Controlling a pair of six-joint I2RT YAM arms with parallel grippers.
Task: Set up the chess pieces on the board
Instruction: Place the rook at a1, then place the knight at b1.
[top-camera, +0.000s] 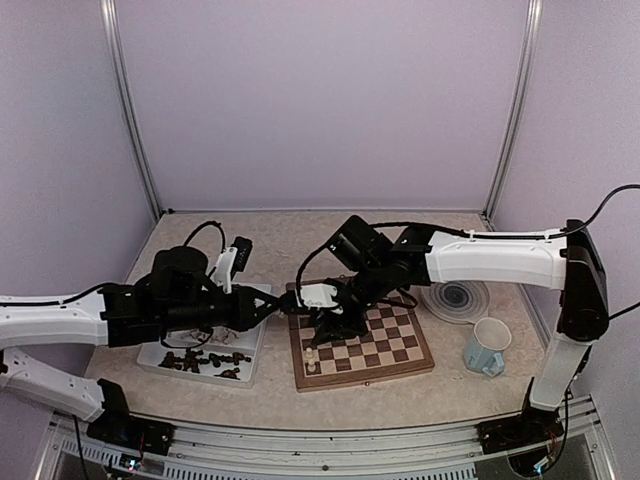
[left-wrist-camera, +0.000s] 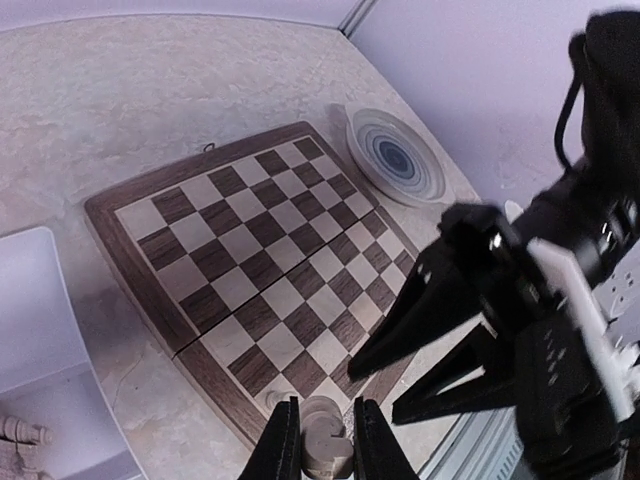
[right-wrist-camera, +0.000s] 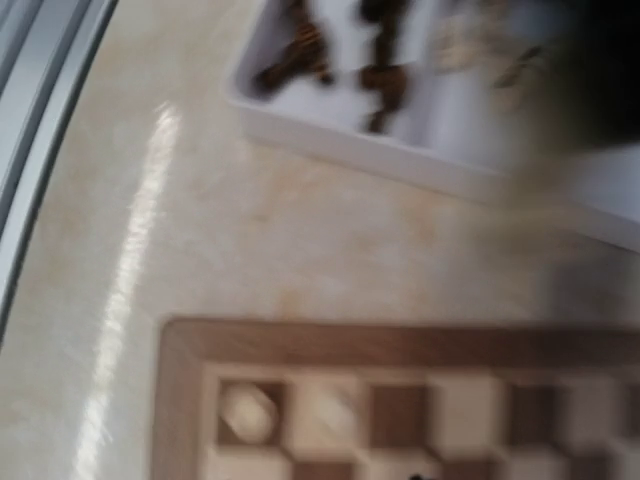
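Board (top-camera: 385, 345) with two pale pieces (right-wrist-camera: 248, 412) set, a third pale piece (left-wrist-camera: 322, 452) gripped.
Top view: board mid-worktop (top-camera: 300, 402); dark pieces (top-camera: 210, 360) in the tray (top-camera: 150, 365) at its 9 o'clock. Left wrist: left gripper (left-wrist-camera: 325, 420) clamps the third pale piece; right gripper (left-wrist-camera: 372, 393) fingers apart, empty. Right wrist: blurred.

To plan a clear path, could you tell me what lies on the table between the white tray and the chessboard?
Nothing rests there: the right wrist view, though blurred, shows only bare tabletop between the tray and the board.
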